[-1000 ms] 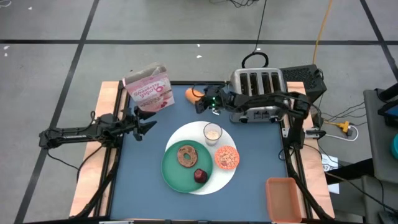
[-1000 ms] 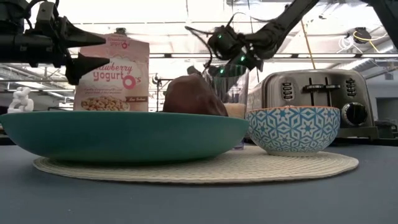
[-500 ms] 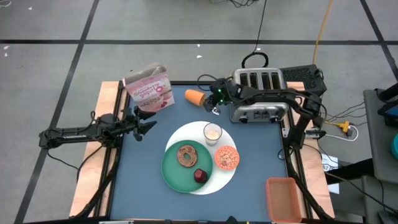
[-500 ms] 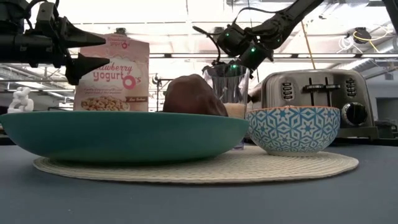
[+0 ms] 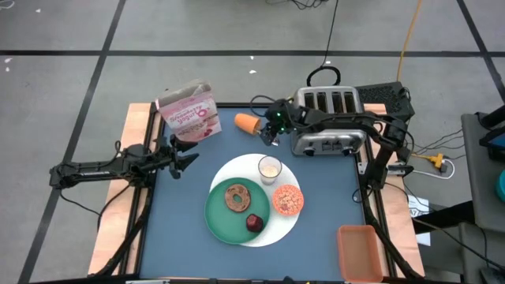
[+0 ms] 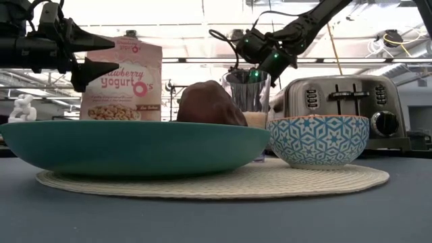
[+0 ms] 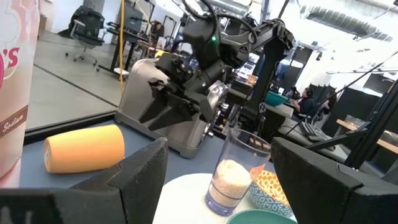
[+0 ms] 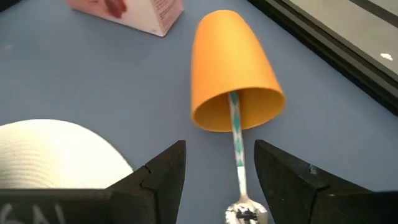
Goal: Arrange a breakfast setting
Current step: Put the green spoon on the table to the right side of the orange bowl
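since a second ago the right gripper (image 5: 271,130) has been pulling back toward the toaster (image 5: 327,118), uncovering the tipped orange cup (image 5: 248,122) near the table's far edge; the left gripper (image 5: 183,158) has been keeping its place by the left edge, fingers spread, beside the cereal box (image 5: 189,110).

from above, the white placemat (image 5: 237,170) is lying mid-table, carrying the green plate (image 5: 217,213) with bagel (image 5: 236,197) and dark red fruit (image 5: 253,223), the glass (image 5: 270,168) and the patterned bowl (image 5: 288,200).

at table level, the right gripper (image 6: 233,50) is hanging above the glass (image 6: 246,98).

through the right wrist, its fingers (image 8: 161,180) are standing apart, empty, straddling the spoon (image 8: 239,165), whose handle is running into the cup's (image 8: 233,71) mouth.
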Controlling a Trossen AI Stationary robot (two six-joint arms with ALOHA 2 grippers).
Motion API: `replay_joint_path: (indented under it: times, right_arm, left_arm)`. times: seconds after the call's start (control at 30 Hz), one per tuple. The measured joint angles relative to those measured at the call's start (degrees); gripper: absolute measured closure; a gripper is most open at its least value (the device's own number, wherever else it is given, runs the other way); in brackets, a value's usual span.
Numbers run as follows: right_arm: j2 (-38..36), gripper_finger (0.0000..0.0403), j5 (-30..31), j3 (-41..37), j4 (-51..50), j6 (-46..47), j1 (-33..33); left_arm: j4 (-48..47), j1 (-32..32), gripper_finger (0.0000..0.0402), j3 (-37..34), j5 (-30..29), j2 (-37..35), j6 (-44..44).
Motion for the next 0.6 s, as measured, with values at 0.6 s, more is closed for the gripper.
replay_joint_path:
  times: [0.6]
  right_arm:
    - [1.03,0.0220,4.37,7.65,-12.53,-7.27,1.06]
  left_arm:
    - [0.01,-0.02,0.0115,0.00,-0.04,-0.01,-0.05]
